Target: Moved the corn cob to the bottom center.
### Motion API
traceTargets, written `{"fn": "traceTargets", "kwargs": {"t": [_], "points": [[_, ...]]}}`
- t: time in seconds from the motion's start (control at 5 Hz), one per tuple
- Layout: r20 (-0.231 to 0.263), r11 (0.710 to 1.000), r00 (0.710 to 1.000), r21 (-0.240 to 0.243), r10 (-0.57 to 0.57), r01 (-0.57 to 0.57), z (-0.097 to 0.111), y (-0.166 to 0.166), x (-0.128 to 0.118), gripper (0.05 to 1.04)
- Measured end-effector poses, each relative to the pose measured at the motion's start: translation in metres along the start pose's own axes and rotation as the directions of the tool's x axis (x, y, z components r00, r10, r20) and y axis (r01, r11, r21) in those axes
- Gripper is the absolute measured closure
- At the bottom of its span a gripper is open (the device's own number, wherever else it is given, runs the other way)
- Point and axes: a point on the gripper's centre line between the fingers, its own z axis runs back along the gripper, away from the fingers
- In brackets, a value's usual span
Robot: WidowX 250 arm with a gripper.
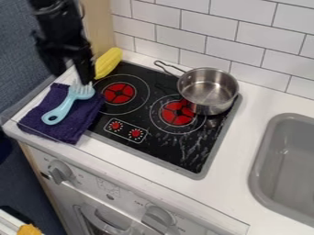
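At the stove's [153,150] back left corner lies the yellow corn [109,63]. Left of the stove, the blurry black fingers [85,69] look spread apart.

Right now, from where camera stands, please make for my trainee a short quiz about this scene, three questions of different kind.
1. Multiple choice: which thing lies on the purple cloth?
a) a cup
b) a light blue brush
c) a knife

2. True or false: the metal pot stands inside the grey sink.

3. Fill in: in the camera view, the yellow corn cob lies at the upper ____ corner of the black stove top.

Key:
1. b
2. False; the metal pot stands on the stove top.
3. left
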Motion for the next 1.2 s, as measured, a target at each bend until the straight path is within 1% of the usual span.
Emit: {"fn": "traceTargets", "kwargs": {"t": [0.2,0.4,0.6,0.8,1.0,1.2], "points": [[0.005,0.997,0.998,0.025,0.068,-0.068,-0.012,0.019,0.041,0.083],[-0.003,0.992,0.993,0.04,0.118,-0.117,-0.027,0.036,0.068,0.083],[-0.02,0.989,0.991,0.059,0.136,-0.134,-0.038,0.043,0.071,0.083],[-0.055,0.988,0.987,0.056,0.15,-0.147,-0.057,0.042,0.064,0.083],[-0.058,0.986,0.986,0.056,0.157,-0.154,-0.067,0.039,0.06,0.083],[-0.084,0.985,0.983,0.059,0.164,-0.159,-0.082,0.037,0.057,0.112]]}}
